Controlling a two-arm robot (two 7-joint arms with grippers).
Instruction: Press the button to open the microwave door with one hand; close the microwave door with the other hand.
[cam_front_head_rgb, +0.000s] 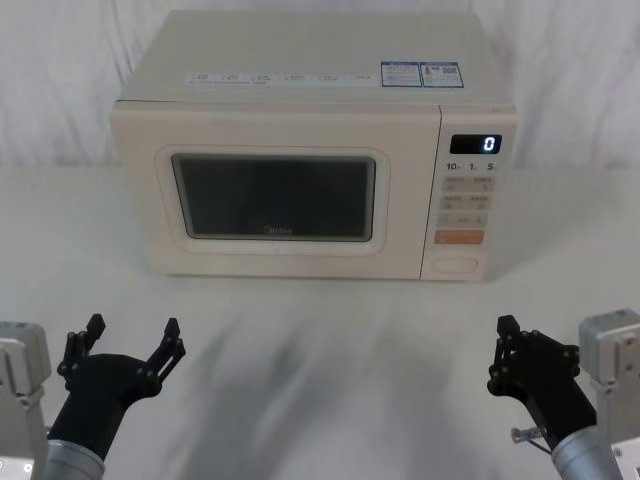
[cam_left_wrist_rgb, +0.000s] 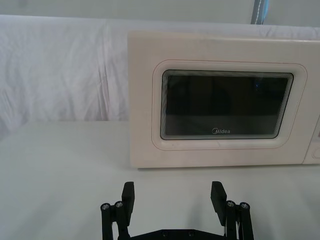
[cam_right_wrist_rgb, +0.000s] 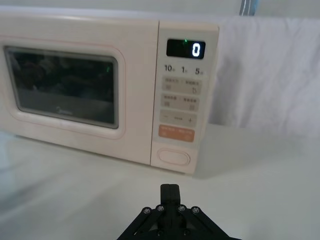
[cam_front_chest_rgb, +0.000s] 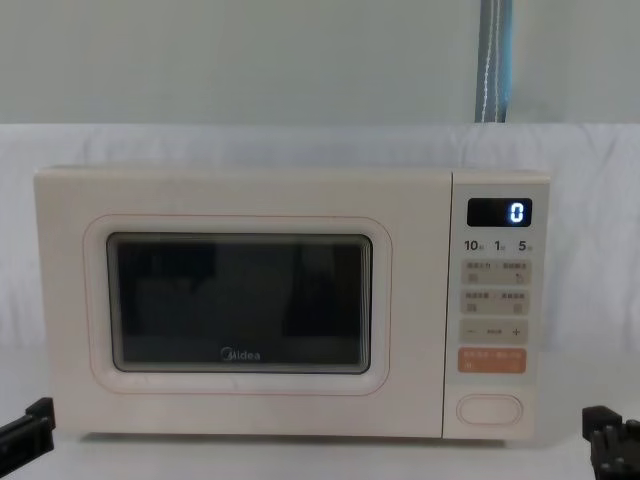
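- We find the microwave door (cam_front_head_rgb: 275, 195) closed, well ahead of the left gripper (cam_front_head_rgb: 130, 343), fingers spread wide.
- Button (cam_front_head_rgb: 454, 266) lies ahead of the right gripper (cam_front_head_rgb: 507, 345), fingers pinched together.

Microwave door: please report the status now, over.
Left gripper open, right gripper shut, both low in front, touching nothing. Microwave door closed, button not yet pressed. Path to the button clear.

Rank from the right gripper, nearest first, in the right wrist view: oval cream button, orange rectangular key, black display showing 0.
From the right gripper, low before the panel:
1. Oval cream button, bottom of panel.
2. Orange rectangular key, just above it.
3. Black display showing 0, top of panel.
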